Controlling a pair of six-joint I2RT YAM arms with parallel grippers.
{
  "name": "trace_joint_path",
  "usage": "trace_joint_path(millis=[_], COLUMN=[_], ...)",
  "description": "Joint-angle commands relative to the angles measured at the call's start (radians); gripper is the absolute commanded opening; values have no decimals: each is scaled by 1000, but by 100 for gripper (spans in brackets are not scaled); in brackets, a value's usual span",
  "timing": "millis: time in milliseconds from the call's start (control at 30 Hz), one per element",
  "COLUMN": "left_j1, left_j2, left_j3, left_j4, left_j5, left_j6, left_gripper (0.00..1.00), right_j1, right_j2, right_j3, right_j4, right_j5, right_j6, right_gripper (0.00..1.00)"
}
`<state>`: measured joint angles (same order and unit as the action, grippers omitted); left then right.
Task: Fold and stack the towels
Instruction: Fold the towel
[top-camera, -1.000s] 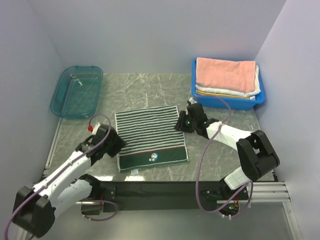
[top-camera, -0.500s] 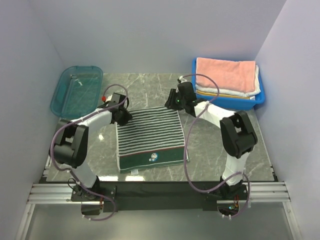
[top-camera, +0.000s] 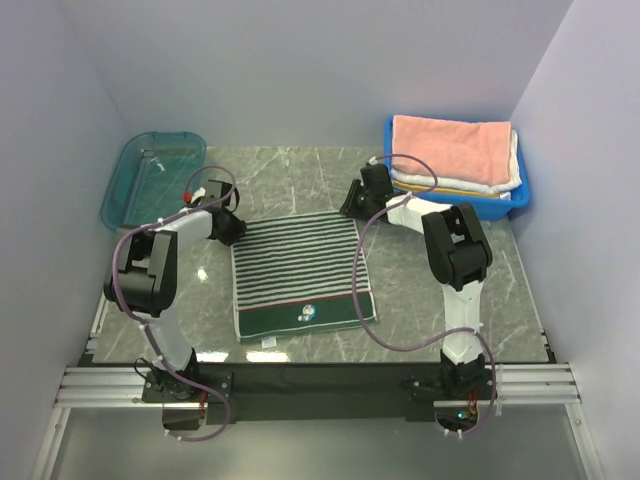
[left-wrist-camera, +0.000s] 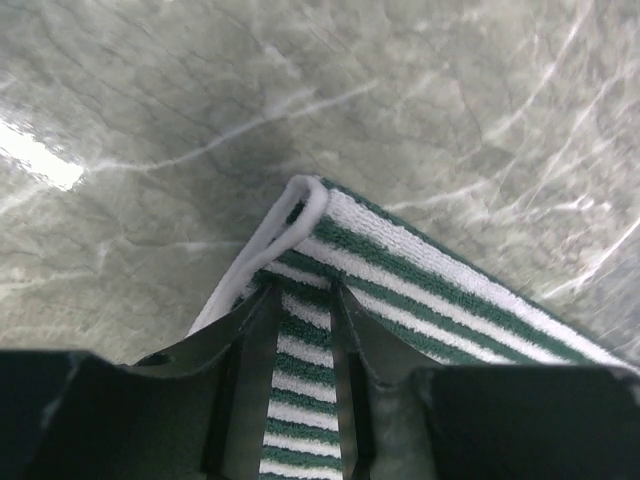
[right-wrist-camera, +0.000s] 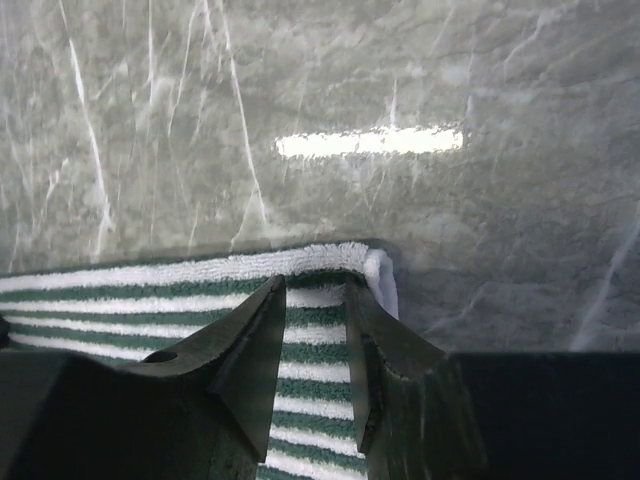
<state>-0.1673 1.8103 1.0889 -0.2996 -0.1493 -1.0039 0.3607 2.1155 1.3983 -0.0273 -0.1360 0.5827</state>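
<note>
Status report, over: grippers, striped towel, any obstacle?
Left gripper at striped towel, far-left corner. Right gripper at far-right corner. Towel flat, not yet folded. Nothing in the way.

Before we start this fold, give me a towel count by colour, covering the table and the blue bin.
Green-and-white striped towel: 1, flat on the table
Salmon pink towel: 1, top of the stack in the blue bin
White towel: 1, under the pink
Yellowish towel: 1, only an edge shows
Total: 4, going by the visible layers
</note>
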Motion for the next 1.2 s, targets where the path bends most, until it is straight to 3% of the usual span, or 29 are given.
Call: trace_joint_path(millis=[0,167,333,500,633,767,900,1167], left_j1=[40,54,26,6,6,2,-29,-75], left_j2=[24,0,-77,-130,-146,-117,-111,-106], left_j3=[-38,-34,14,110,209,262,194,22], left_j4=[-12,-16,-33,-162,-275,-320,-286,-197], left_j5=[-32,-7,25,21,-35,6,22,22], left_j6=[-24,10,71,165,273,392,346,246], left_gripper=[34,35,54,75,86,80,71,68], right_j1=[-9,-14,-8,-5,-5,15,67,101], right_j2=[3,-70,-137,-184,-164,-121,-114,-74], right_j3=[-4,-41,-33,5,80,152,140,62], right_j4=[-16,10,-12,-63,-176,-241,-260,-328], right_j5=[70,69,50,35,10,-34,-10,45], right_j6=[25,-14,-142,-361,-533,-598,-584,-433], right_gripper=[38,38,39,44,50,48,45,43])
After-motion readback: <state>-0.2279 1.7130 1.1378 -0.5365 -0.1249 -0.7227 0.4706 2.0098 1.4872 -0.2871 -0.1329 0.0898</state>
